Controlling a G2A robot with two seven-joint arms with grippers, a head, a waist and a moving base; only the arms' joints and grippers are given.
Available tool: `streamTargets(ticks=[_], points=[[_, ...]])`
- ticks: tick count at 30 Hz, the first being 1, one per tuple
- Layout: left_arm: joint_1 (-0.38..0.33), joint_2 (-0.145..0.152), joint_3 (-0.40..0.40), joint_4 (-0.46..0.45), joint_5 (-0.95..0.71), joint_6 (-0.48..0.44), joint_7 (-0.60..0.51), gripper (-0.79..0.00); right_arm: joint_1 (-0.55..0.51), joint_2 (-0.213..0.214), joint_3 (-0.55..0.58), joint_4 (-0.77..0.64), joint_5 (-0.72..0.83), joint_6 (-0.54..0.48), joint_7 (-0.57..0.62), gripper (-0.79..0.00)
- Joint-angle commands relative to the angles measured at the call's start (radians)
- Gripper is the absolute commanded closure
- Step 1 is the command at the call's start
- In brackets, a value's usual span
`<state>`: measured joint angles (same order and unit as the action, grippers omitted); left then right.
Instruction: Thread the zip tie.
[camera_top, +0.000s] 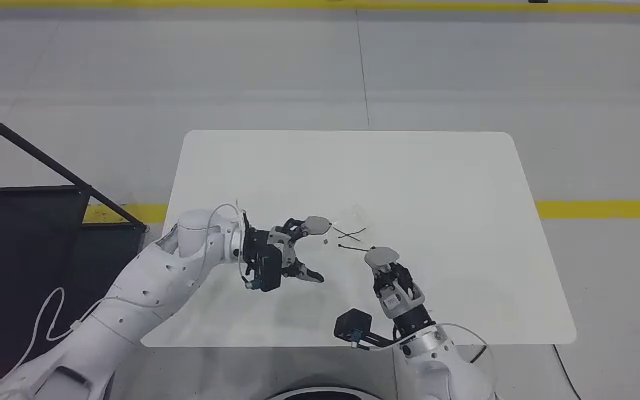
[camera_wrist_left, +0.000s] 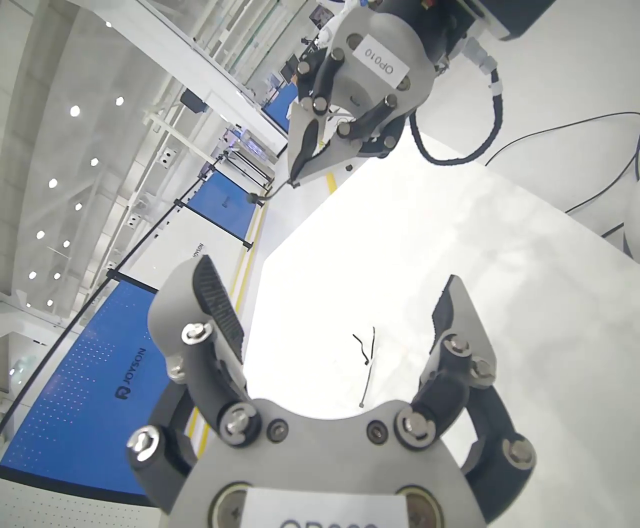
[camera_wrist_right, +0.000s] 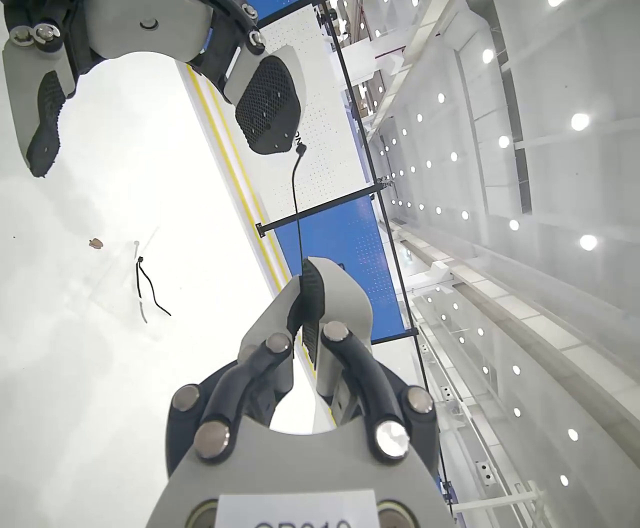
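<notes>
Because threading needs two grips, right gripper (camera_wrist_right: 305, 285) pinches zip tie (camera_wrist_right: 296, 200), head jutting toward left gripper (camera_wrist_left: 327, 285), spread wide, empty.

I see the white table (camera_top: 450, 200) carrying a few loose zip ties (camera_wrist_left: 372, 345) near its middle, with a small brown scrap (camera_wrist_right: 95, 243) near them.

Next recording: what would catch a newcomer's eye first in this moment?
The right gripper, shut on a thin black zip tie that sticks out past its fingertips, above the white table. Facing it, the left gripper stands wide open and empty. Loose zip ties lie on the table near both.
</notes>
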<state>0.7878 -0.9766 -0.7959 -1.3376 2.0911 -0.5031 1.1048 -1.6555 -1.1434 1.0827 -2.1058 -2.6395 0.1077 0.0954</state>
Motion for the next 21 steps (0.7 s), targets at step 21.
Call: streamTargets(ticks=[21], points=[[0.023, -0.068, 0.039, 0.052, -0.413, -0.155, -0.117, -0.723, 0.036, -0.042, -0.110, 0.076, -0.432, 0.171, 0.348, 0.000]])
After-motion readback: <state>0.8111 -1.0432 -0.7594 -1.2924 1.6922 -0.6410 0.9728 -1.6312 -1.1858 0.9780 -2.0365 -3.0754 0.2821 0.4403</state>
